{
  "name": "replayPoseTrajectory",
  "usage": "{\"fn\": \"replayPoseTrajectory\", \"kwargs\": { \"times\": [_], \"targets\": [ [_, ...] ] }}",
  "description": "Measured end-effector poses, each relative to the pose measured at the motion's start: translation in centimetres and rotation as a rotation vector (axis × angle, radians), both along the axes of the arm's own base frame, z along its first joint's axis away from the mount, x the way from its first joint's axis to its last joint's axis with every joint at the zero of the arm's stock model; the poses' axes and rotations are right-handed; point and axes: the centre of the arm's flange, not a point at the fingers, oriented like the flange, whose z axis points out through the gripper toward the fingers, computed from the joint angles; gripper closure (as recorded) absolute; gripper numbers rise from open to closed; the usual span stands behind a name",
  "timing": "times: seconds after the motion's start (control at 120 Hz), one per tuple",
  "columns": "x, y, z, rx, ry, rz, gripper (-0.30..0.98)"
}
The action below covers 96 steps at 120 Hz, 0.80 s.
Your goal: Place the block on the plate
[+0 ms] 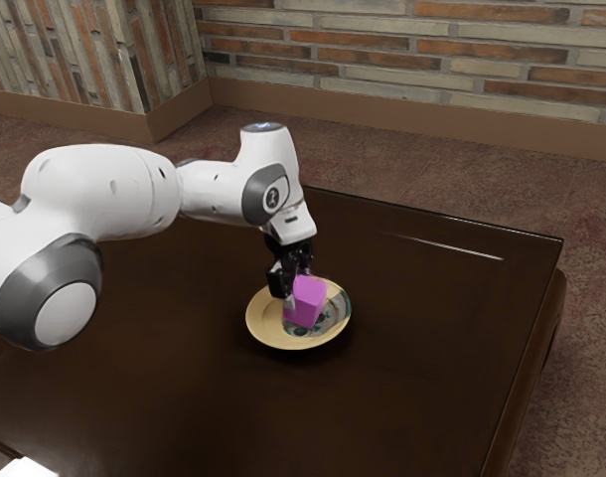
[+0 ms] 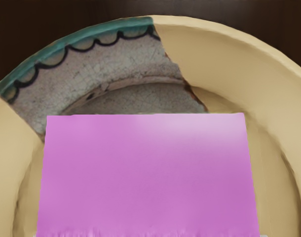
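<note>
The gripper [image 1: 298, 287] is clamped on the block [image 1: 307, 303], a finger on each of two opposite sides. The block is pink and sits tilted in the exterior view, within the plate's rim, over the hollow; whether its underside touches the plate [image 1: 264, 324] I cannot tell. In the wrist view the block covers part of the plate's middle, with bare rim curving beyond it. The plate is pale yellow, with a grey, crackled patch edged in teal and dark scallops. It lies on the dark, glossy table [image 1: 412, 338]. The arm [image 1: 102, 189] comes in from the exterior view's left, its hand pointing down over the plate, and a brick wall [image 1: 452, 55] stands beyond the table
</note>
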Motion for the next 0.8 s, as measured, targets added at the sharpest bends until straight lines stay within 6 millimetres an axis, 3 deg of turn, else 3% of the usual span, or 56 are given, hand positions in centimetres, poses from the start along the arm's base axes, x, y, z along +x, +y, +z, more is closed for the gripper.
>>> {"fn": "replayPoseTrajectory", "kwargs": {
  "times": [0.15,0.233,0.35,0.433,0.642,0.717,0.8],
  "targets": [
    [0.0,0.0,0.4,-0.003,-0.007,0.002,0.09],
    [0.0,0.0,2.9,-0.018,-0.034,0.002,0.06],
    [-1.0,0.5,9.9,-0.055,-0.061,0.045,0.04],
    [-2.4,2.2,15.2,-0.070,-0.045,0.135,0.02],
    [-9.0,4.5,28.8,-0.094,0.012,0.437,0.01],
    [-10.8,4.7,31.4,-0.051,0.032,0.558,0.01],
    [-12.1,4.3,32.4,-0.010,0.059,0.681,0.00]
  ]
}}
